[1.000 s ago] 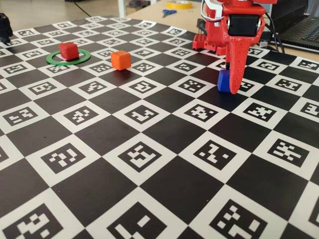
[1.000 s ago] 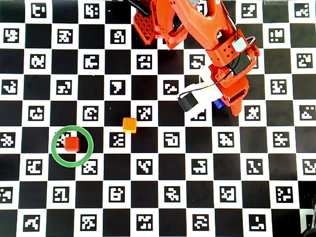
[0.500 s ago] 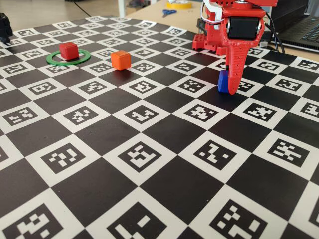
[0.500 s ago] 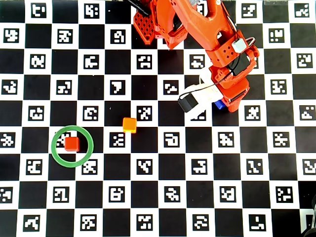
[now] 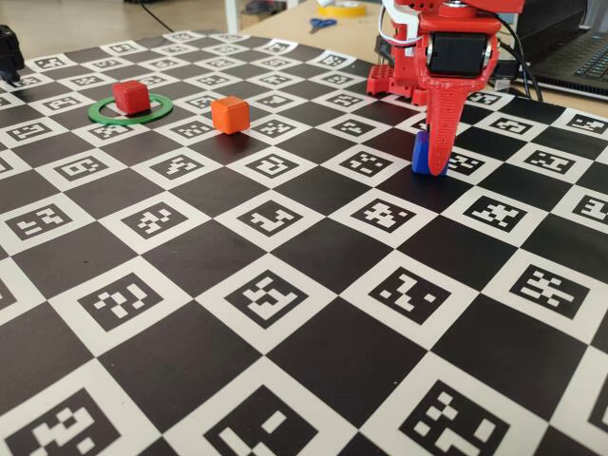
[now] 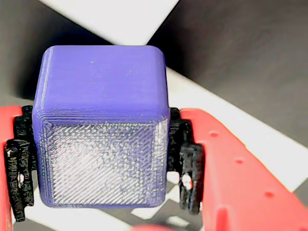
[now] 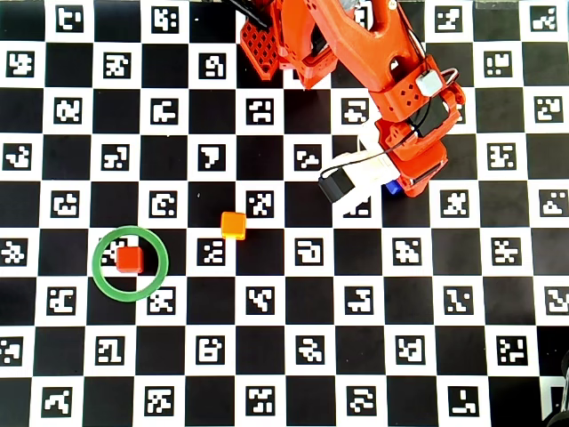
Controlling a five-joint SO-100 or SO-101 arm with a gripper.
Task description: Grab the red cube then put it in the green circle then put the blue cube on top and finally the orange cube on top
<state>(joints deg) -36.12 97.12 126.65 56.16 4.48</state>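
The blue cube (image 6: 101,139) fills the wrist view, pressed between the black pads (image 6: 185,159) of my red gripper (image 6: 103,144), which is shut on it. In the fixed view the blue cube (image 5: 421,152) shows just behind the gripper (image 5: 429,163) at the right, low over the board. From overhead only a corner of the blue cube (image 7: 392,188) peeks out under the gripper (image 7: 404,185). The red cube (image 5: 130,96) (image 7: 130,259) sits inside the green circle (image 5: 100,116) (image 7: 96,265) at the far left. The orange cube (image 5: 230,114) (image 7: 234,224) stands alone between them.
A black-and-white marker checkerboard (image 5: 285,294) covers the table. The arm's red base (image 5: 394,81) stands at the back. Behind the board lie scissors (image 5: 321,24), a tape roll (image 5: 342,9) and a laptop (image 5: 579,57). A black object (image 5: 9,52) sits at the left edge.
The gripper's fingers have drawn together on the blue cube. Gripper and cube have shifted slightly left in the fixed view. The red and orange cubes have not moved.
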